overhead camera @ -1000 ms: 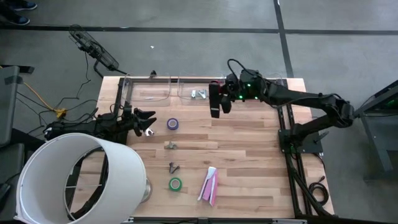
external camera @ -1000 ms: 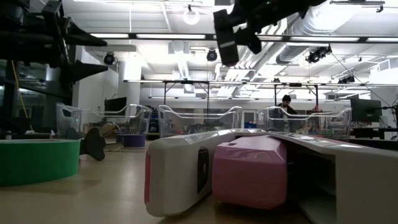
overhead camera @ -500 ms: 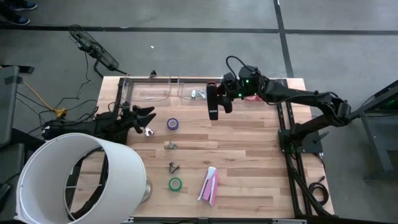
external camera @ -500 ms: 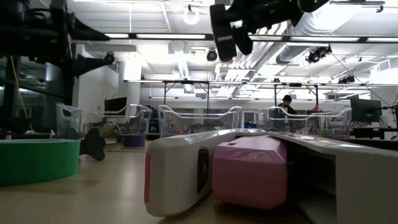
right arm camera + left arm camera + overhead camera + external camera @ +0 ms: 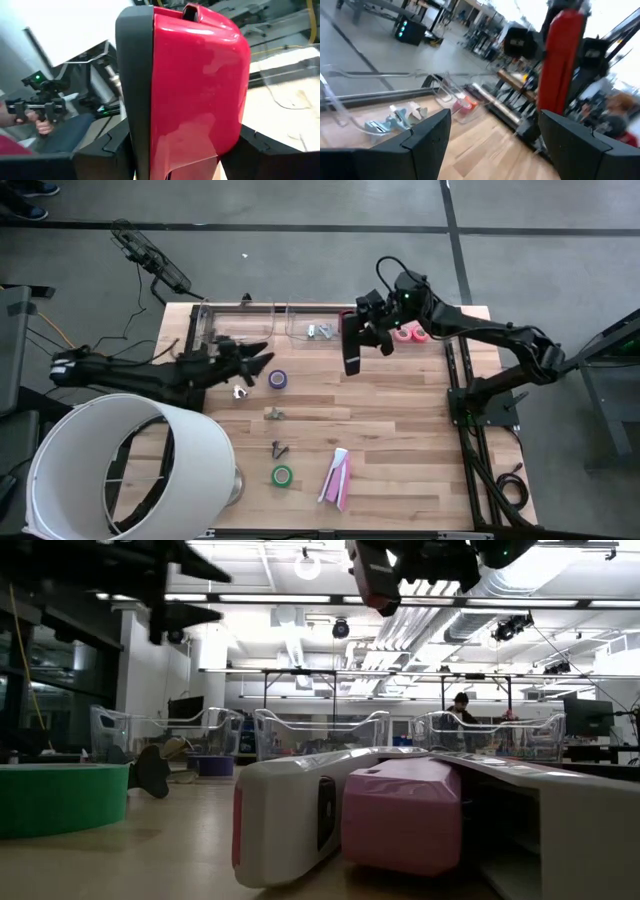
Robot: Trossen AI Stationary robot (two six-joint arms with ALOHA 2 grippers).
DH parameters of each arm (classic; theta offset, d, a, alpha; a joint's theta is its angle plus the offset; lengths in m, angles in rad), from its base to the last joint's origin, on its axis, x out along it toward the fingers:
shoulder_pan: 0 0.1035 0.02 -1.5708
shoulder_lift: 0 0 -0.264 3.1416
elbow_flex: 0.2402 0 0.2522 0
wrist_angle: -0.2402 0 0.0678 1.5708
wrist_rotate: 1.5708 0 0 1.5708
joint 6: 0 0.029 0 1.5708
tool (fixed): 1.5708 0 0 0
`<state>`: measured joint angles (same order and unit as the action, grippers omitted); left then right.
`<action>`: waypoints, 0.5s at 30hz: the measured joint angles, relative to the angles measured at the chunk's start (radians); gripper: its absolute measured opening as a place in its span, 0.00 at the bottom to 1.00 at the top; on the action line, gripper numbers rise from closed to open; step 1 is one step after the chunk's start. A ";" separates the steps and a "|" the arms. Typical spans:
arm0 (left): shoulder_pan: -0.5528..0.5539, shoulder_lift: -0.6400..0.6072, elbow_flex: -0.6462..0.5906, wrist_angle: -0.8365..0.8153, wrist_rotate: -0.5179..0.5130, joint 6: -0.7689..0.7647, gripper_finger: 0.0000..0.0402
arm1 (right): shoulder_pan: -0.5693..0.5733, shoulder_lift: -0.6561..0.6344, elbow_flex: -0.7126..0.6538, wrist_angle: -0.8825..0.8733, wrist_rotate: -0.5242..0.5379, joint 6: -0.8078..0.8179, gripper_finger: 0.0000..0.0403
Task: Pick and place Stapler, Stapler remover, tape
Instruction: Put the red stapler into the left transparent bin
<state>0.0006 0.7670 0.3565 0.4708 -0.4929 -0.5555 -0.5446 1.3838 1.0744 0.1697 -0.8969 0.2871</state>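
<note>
My right gripper (image 5: 357, 337) is shut on a red and black stapler (image 5: 351, 346), high above the table's far middle. My left gripper (image 5: 262, 357) hangs open and holds nothing, just left of the purple tape (image 5: 279, 379), which lies flat on the wood. The green tape (image 5: 282, 475) and a pink and white stapler (image 5: 337, 478) lie near the front edge. Two small stapler removers (image 5: 275, 413) (image 5: 279, 448) lie between them and the purple tape. Pink and red tapes (image 5: 410, 333) sit in a clear bin at the far right. My right gripper pinches the red stapler's body (image 5: 190, 100) between its two fingers (image 5: 107, 150), one on each flat side. The fingers come level from the table's right and lie across the stapler. The stapler is lifted well clear of the table, its length running from far to near.
Clear bins (image 5: 240, 326) line the far edge; one holds metal stapler removers (image 5: 320, 331). A large white cylinder (image 5: 120, 470) covers the near left corner. The right arm's frame (image 5: 470, 400) stands along the right edge. A person (image 5: 461, 708) stands in the room behind.
My left gripper has risen and gone toward the table's right, up to the purple tape, staying open. My right gripper has swung its wrist about and shifted slightly toward the far right, keeping the red stapler lifted.
</note>
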 joint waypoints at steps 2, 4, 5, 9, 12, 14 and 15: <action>0.002 0.108 0.072 -0.002 0.000 0.012 0.74 | -0.014 0.000 0.000 0.014 -0.034 0.002 0.51; 0.019 0.211 0.154 0.005 0.011 0.025 0.74 | -0.025 0.000 0.000 0.026 -0.056 0.004 0.51; 0.032 0.257 0.191 0.003 0.021 0.026 0.74 | -0.028 0.000 0.000 0.031 -0.061 0.003 0.51; 0.092 0.427 0.341 -0.003 0.108 0.040 0.74 | -0.035 0.001 0.000 0.035 -0.078 0.002 0.51; 0.128 0.519 0.430 0.000 0.181 0.068 0.74 | -0.036 0.004 0.000 0.054 -0.083 0.008 0.51; 0.147 0.562 0.472 -0.003 0.226 0.082 0.74 | -0.037 0.009 0.000 0.083 -0.080 0.010 0.51; 0.156 0.580 0.489 -0.002 0.245 0.086 0.74 | -0.038 0.011 0.000 0.107 -0.080 0.021 0.51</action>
<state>0.1562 1.3467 0.8451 0.4686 -0.2482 -0.4692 -0.5829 1.3947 1.0744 0.2768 -0.9768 0.3076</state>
